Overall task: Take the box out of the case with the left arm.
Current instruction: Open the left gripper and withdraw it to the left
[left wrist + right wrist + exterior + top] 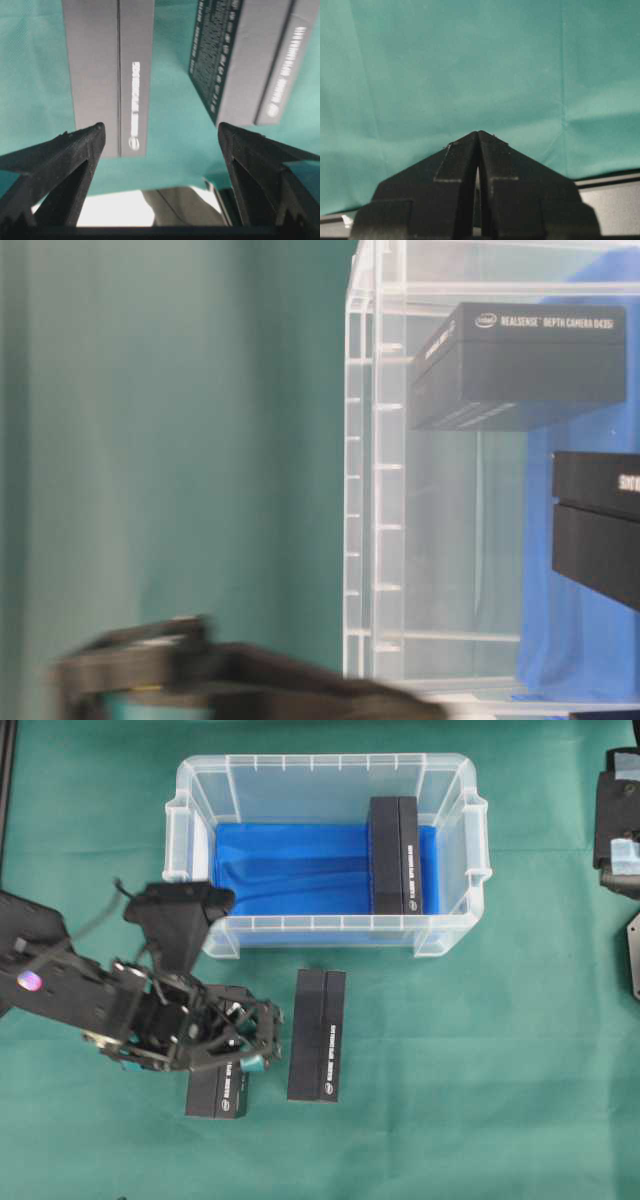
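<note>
The clear case (455,850) with a blue bottom stands at the back middle of the green cloth. One black box (395,855) lies inside it against the right wall. Two more black boxes lie on the cloth in front of the case, one at the middle (317,1035) and one further left (218,1092). My left gripper (262,1040) hovers over the left one, open, with nothing between its fingers. In the left wrist view the left gripper (159,129) stands wide, both loose boxes (107,75) (250,60) beyond its tips. My right gripper (478,132) is shut over bare cloth.
The right arm (620,820) sits parked at the right edge, away from the case. In the table-level view the case wall (375,490) rises at the right with black boxes (520,365) showing by it, and the blurred left arm (200,680) crosses the bottom.
</note>
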`<control>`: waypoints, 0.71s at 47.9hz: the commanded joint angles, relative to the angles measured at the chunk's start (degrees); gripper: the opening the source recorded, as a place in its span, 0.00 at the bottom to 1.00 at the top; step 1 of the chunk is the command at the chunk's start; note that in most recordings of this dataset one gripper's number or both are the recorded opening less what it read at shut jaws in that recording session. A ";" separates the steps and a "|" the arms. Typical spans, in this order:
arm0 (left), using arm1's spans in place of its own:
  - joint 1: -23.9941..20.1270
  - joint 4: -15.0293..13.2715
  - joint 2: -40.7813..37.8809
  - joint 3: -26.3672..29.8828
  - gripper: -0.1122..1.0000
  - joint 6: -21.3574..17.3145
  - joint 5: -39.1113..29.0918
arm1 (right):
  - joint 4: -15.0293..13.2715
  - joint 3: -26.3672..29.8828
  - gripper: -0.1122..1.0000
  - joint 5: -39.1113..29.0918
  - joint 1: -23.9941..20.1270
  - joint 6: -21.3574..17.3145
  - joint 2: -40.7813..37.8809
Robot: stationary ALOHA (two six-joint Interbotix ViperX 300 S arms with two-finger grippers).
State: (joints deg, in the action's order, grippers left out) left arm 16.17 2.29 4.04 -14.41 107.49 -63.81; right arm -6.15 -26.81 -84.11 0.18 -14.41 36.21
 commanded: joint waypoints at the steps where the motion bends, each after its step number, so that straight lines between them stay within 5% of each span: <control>1: -0.70 -0.09 3.34 3.52 1.00 -0.09 -3.96 | -0.18 0.53 0.12 0.18 0.00 0.09 0.18; 17: -1.85 0.26 4.83 10.55 1.00 -3.34 -10.11 | -0.18 0.44 0.12 0.18 0.09 0.09 0.09; 34: -0.79 0.26 8.44 5.80 1.00 -4.31 -12.39 | -0.18 0.53 0.12 0.09 0.00 0.09 0.09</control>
State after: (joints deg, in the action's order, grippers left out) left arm 14.68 2.37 9.58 -7.82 103.36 -75.76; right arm -6.15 -26.81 -84.20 0.18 -14.41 36.30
